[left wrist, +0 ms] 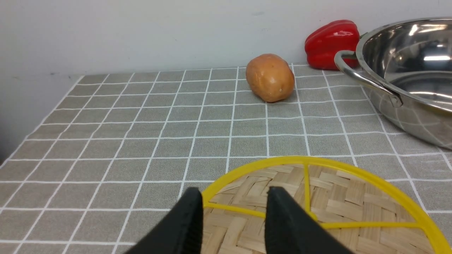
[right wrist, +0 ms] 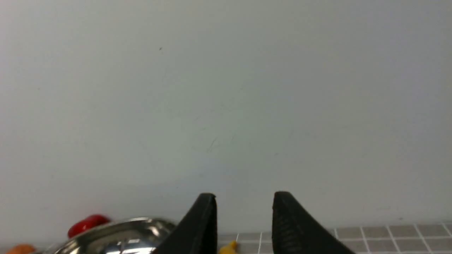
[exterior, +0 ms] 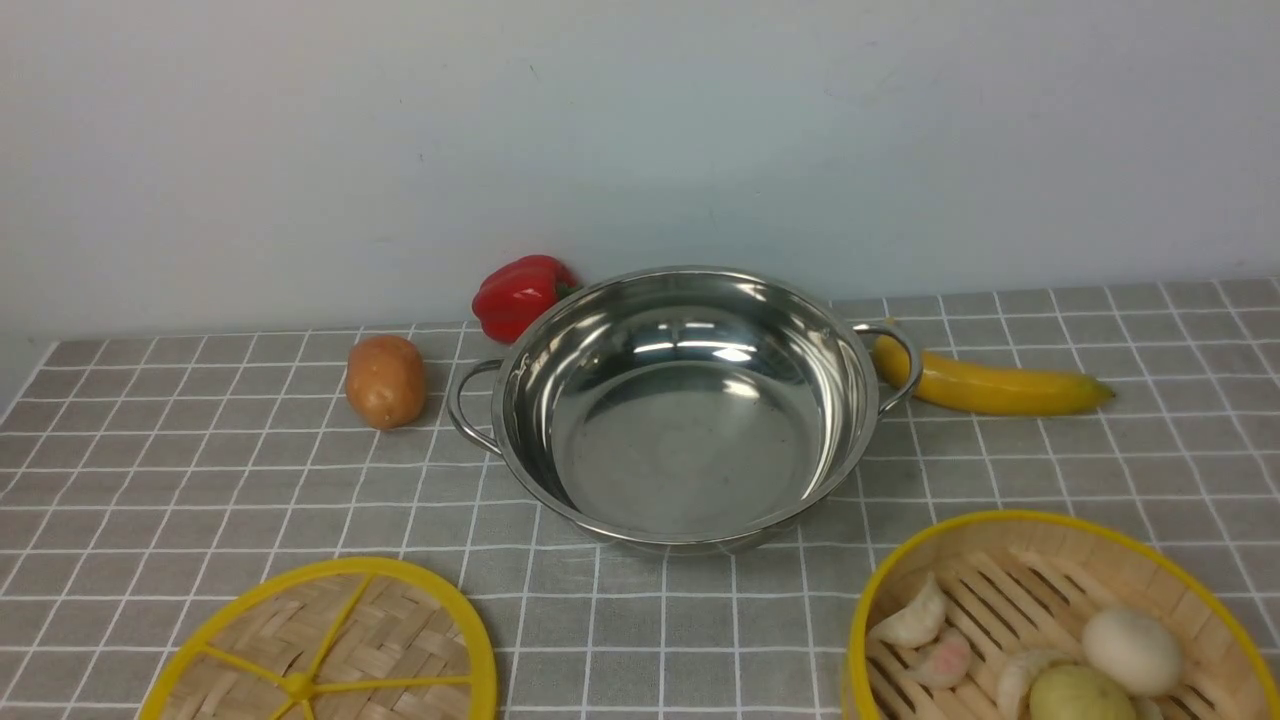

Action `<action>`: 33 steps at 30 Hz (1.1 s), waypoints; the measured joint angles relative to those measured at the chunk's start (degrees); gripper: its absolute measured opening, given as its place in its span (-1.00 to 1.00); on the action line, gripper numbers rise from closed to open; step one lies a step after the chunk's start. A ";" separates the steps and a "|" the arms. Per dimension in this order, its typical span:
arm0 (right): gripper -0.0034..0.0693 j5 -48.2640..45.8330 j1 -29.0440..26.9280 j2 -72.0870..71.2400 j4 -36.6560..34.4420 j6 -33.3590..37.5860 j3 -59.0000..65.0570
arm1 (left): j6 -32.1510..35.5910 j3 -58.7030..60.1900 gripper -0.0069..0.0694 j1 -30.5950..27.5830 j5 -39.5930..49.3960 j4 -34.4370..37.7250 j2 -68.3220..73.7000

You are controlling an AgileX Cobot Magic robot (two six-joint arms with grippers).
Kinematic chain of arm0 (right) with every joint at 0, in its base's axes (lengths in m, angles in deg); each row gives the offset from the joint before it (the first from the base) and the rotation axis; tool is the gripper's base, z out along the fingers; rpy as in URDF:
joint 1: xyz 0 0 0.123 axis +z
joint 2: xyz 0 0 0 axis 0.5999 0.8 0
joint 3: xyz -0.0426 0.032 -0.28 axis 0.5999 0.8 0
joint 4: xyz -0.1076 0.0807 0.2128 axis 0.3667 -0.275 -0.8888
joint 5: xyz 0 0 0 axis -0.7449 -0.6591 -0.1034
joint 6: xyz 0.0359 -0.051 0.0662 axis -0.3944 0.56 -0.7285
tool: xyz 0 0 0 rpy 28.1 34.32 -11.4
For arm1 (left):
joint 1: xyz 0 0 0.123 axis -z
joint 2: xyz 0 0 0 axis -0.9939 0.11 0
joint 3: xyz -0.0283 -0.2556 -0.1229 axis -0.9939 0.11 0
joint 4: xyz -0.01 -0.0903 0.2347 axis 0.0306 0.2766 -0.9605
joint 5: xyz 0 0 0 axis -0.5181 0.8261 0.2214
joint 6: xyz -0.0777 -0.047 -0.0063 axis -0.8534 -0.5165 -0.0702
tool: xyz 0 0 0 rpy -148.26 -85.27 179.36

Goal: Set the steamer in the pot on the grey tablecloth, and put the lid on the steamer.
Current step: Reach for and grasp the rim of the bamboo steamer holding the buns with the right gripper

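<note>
While nothing is lifted yet, stage: both steps lie ahead — steamer first, lid after, by my reading.
Pot (exterior: 685, 400): far centre on the grey tablecloth (exterior: 700, 620), empty, mouth up, loop handles left and right; ready to receive.
Steamer (exterior: 1010, 545): near right, partly cut off by the frame, well apart from the pot. It carries garlic cloves, an egg and a round yellow-green vegetable on its slatted floor, so it probably wants a level carry.
Lid (exterior: 330, 650): near left, flat on the cloth, spokes up. It lies on the left arm's side, likely so each arm takes its own piece.
Left jaws: spread, hanging over the lid's weave near its rim, pinching nothing; they do not touch it.
Right jaws: spread, empty, raised and aimed at the far wall; steamer not in their camera's sight.
Bystanders: potato (exterior: 385, 380) left of the pot, red pepper (exterior: 520, 295) at its far left, banana (exterior: 990, 388) running right from behind the right handle.
Risk: pepper and banana crowd the handles — probably best to lower the steamer straight from above.
</note>
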State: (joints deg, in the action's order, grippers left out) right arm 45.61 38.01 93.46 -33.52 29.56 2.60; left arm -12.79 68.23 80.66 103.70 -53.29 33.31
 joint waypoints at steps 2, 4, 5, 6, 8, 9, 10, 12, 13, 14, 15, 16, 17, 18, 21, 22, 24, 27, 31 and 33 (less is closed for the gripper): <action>-0.24 -7.18 0.00 3.13 -0.43 0.00 -4.38 | 0.00 0.00 -0.18 0.00 -0.05 0.00 0.00; -0.24 -13.76 0.00 5.65 -2.08 -0.31 -7.87 | 0.00 0.00 -0.18 0.00 -0.05 0.00 0.00; -0.24 -15.70 0.00 6.64 -3.12 -0.39 -8.89 | 0.00 0.00 -0.18 0.00 -0.05 0.00 0.00; -0.24 -17.15 0.00 7.53 -4.35 -0.43 -9.62 | 0.00 0.00 -0.18 0.00 -0.05 0.00 0.00; -0.24 -18.51 0.00 9.35 -7.78 -0.43 -10.39 | 0.00 0.00 -0.18 0.00 -0.05 0.00 0.00; -0.24 -18.72 0.00 10.47 -10.52 -0.43 -10.51 | 0.00 0.00 -0.18 0.00 -0.05 0.00 0.00; -0.24 -18.72 0.00 10.84 -11.56 -0.43 -10.56 | 0.00 0.00 -0.18 0.00 -0.05 0.00 0.00; -0.24 -19.22 0.00 12.79 -17.39 1.73 -10.56 | 0.00 0.00 -0.18 0.00 -0.05 0.00 0.00; -0.24 -19.49 0.00 13.29 -18.40 2.45 -10.63 | 0.00 0.00 -0.18 0.00 -0.05 0.00 0.00; -0.24 -21.67 0.00 14.82 -22.51 7.10 -11.22 | 0.00 0.00 -0.18 0.00 -0.05 0.00 0.00; -0.24 -23.24 0.00 15.67 -24.19 9.89 -11.72 | 0.00 0.00 -0.18 0.00 -0.05 0.00 0.00; -0.24 -26.26 0.00 17.20 -26.40 14.43 -12.68 | 0.00 0.00 -0.18 0.00 -0.05 0.00 0.00; -0.24 -27.37 0.00 17.76 -27.06 15.93 -13.03 | 0.00 0.00 -0.18 0.00 -0.05 0.00 0.00; -0.24 -30.79 0.00 19.64 -28.70 19.27 -14.20 | 0.00 0.00 -0.18 0.00 -0.05 0.00 0.00; -0.24 -38.71 0.00 26.36 -30.12 25.09 -17.56 | 0.00 0.00 -0.18 0.00 -0.05 0.00 0.00; -0.24 -39.59 0.00 26.80 -30.12 25.23 -18.00 | 0.00 0.00 -0.18 0.00 -0.05 0.00 0.00; -0.24 -43.56 0.00 32.27 -28.60 26.19 -20.64 | 0.00 0.00 -0.18 0.00 -0.05 0.00 0.00; -0.24 -45.77 0.00 38.34 -25.29 26.92 -23.47 | 0.00 0.00 -0.18 0.00 -0.05 0.00 0.00; -0.24 -45.98 0.49 45.40 -19.55 27.38 -27.95 | 0.00 0.00 -0.18 0.00 -0.05 0.00 0.00; -0.24 -45.82 2.20 48.14 -16.52 27.03 -29.79 | 0.00 0.00 -0.18 0.00 -0.05 0.00 0.00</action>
State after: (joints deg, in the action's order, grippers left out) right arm -0.20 40.21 141.61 -50.03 56.58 -27.19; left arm -12.79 68.23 80.66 103.65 -53.29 33.31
